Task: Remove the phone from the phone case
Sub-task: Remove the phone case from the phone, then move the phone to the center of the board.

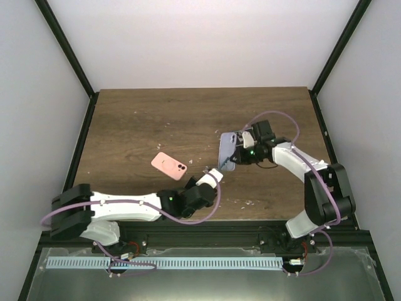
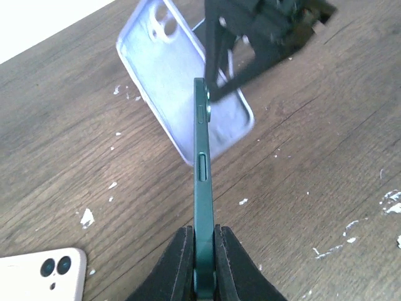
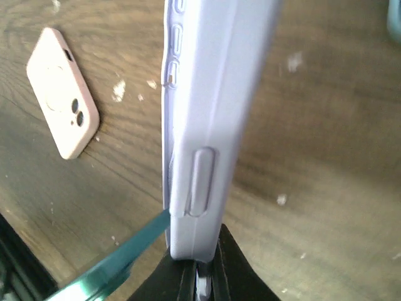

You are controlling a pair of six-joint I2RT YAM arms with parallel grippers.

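The phone (image 2: pixel 202 182), a slim dark green slab seen edge-on with its side buttons showing, stands right at the phone case (image 2: pixel 161 69) above the wooden counter (image 1: pixel 156 119), its near end pinched tight in the left gripper (image 2: pixel 202 233). Its far corner seems to meet the case's rim. The case is pale lavender, its bare inside and camera cut-out facing the phone, and it is held on edge by the right gripper (image 3: pixel 202 254), clamped on its lower end. A pink phone (image 1: pixel 169 165) lies flat on the counter nearby.
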